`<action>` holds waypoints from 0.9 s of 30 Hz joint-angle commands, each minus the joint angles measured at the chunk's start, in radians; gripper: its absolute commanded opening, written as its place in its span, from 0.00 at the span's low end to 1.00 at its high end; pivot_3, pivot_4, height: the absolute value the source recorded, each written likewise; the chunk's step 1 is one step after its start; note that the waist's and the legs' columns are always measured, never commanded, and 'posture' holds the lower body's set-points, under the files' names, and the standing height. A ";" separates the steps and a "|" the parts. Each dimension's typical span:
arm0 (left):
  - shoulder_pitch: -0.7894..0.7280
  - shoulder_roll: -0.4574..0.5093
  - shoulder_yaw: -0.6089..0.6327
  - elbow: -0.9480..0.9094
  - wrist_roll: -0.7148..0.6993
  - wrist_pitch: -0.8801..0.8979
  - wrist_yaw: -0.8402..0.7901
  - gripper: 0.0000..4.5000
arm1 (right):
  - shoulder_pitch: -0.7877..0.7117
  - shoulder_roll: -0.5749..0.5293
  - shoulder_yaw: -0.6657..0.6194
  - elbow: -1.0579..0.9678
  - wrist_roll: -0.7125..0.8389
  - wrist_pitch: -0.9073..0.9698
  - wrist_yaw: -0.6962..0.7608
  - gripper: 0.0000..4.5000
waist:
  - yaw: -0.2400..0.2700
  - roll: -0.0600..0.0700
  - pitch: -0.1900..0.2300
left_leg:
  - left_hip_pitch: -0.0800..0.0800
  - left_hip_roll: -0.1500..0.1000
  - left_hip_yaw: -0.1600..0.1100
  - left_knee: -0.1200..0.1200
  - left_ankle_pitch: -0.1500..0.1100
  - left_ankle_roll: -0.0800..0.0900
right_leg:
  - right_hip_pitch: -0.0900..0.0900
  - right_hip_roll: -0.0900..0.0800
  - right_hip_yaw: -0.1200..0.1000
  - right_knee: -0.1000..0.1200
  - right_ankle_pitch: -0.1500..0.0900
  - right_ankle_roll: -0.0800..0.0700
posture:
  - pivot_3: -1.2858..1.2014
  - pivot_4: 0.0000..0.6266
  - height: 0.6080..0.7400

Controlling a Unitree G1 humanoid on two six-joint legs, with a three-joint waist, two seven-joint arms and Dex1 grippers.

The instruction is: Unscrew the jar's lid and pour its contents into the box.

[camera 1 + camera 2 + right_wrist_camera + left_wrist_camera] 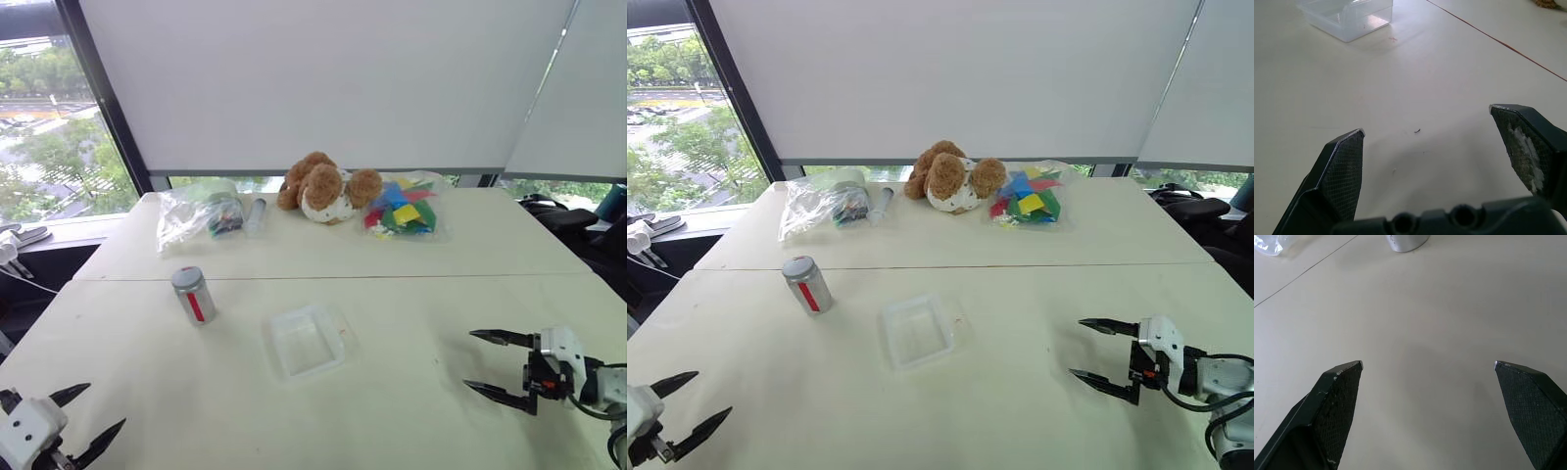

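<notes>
Cream table (411, 392) before blind-covered windows (323, 78).

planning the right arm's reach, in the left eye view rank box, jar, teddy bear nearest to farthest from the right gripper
From the right gripper:
1. box, mid-table, toward the robot's left.
2. jar, upright, further left beyond the box.
3. teddy bear, at the table's far edge.
</notes>
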 commanded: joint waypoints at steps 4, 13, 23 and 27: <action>0.011 -0.023 0.068 -0.070 -0.100 0.061 0.012 0.99 | -0.035 0.036 -0.012 -0.015 0.050 0.014 0.004 1.00 | 0.000 0.000 0.000 | 0.000 0.000 0.000 0.000 0.000 0.000 | 0.000 0.000 0.000 0.000 0.000 0.000 | 0.52 0.24 1.00; 0.143 -0.305 0.172 -0.267 -0.292 0.206 0.201 0.99 | -0.104 0.192 0.026 -0.326 0.266 0.258 -0.032 1.00 | -0.017 0.000 0.000 | 0.000 0.000 0.000 0.000 0.000 0.000 | -0.002 0.000 0.004 0.001 0.000 0.000 | 0.52 0.24 1.00; 0.239 -0.621 0.019 -0.493 -0.146 0.157 0.394 0.99 | -0.147 0.216 0.071 -0.337 0.235 0.258 0.043 1.00 | 0.029 -0.004 0.000 | -0.001 0.000 0.001 0.002 -0.002 -0.003 | 0.003 0.000 0.002 -0.006 0.001 -0.002 | 0.52 0.24 1.00; 0.142 -0.655 -0.076 -0.605 -0.015 0.239 0.574 0.99 | -0.173 0.212 0.067 -0.266 0.208 0.228 0.068 1.00 | 0.030 -0.004 -0.001 | -0.001 0.000 0.001 0.003 -0.002 -0.003 | 0.006 0.000 0.001 -0.008 0.002 0.000 | 0.52 0.24 1.00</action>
